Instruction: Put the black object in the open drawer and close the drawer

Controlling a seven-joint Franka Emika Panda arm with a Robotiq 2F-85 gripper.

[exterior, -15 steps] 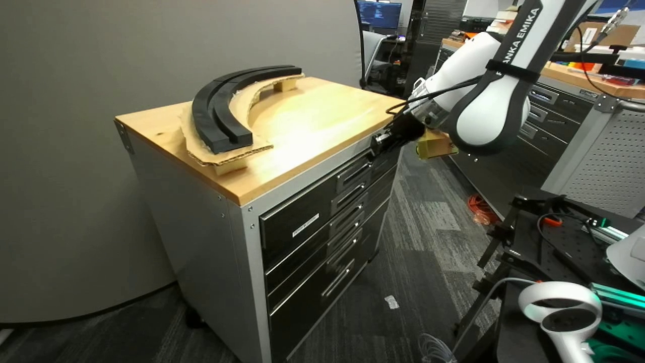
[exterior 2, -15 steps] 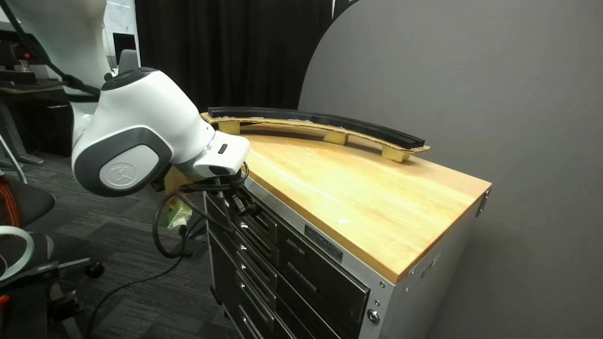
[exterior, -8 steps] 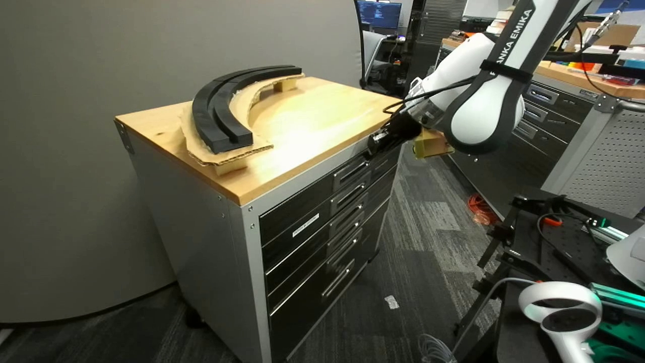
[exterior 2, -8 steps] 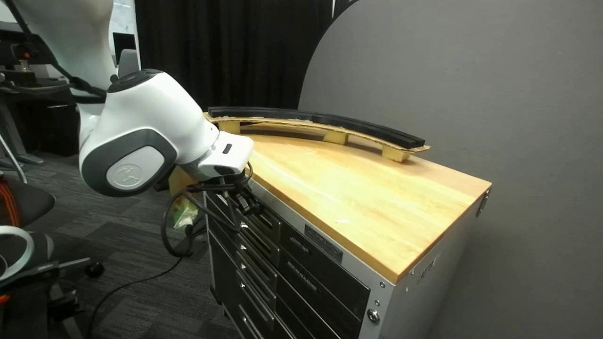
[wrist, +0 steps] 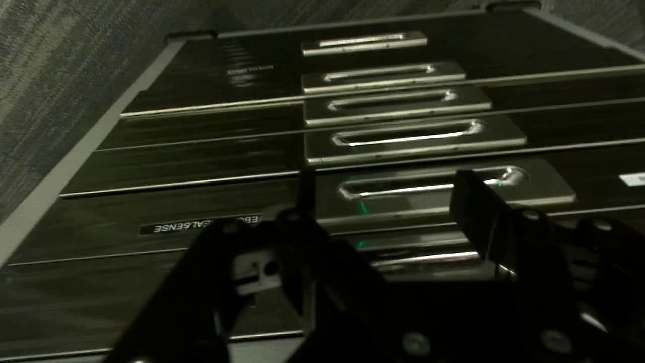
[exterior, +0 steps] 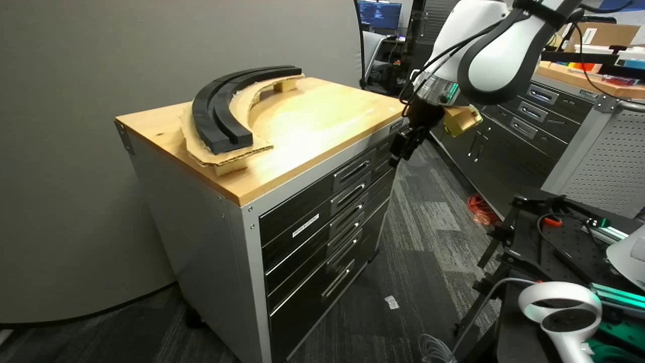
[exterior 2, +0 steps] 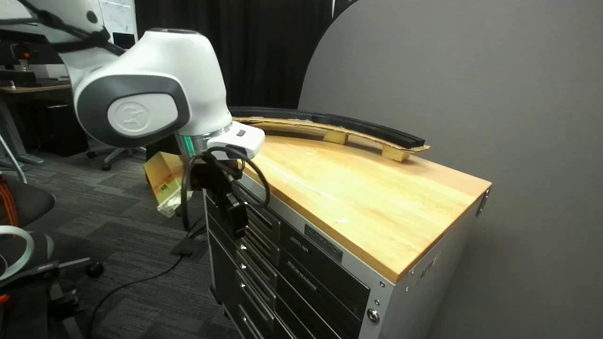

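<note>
The top drawer [exterior: 295, 209] of the wood-topped grey cabinet sits flush with the cabinet front. Its dark front [exterior 2: 330, 266] carries a silver pull, which the wrist view shows as a bright strip through the gap between my fingers. My gripper [exterior: 394, 160] hangs tilted downward in front of the drawer fronts. In the wrist view its two black fingers are spread apart with nothing held, and the pull of the second drawer [wrist: 398, 194] appears beyond the gap. The black object is out of view.
Large curved black pieces [exterior: 206, 118] rest on a raised cardboard support on the wooden top [exterior: 322, 116]. A yellow box-like part [exterior 2: 165, 179] sits behind the gripper on the wrist, and cables loop around it. A dark tool chest [exterior: 534, 133] stands behind the arm.
The top drawer stood slightly out a second ago and went in flush by half a second ago. Since then my gripper has backed away from the cabinet, tipped downward and spread its fingers.
</note>
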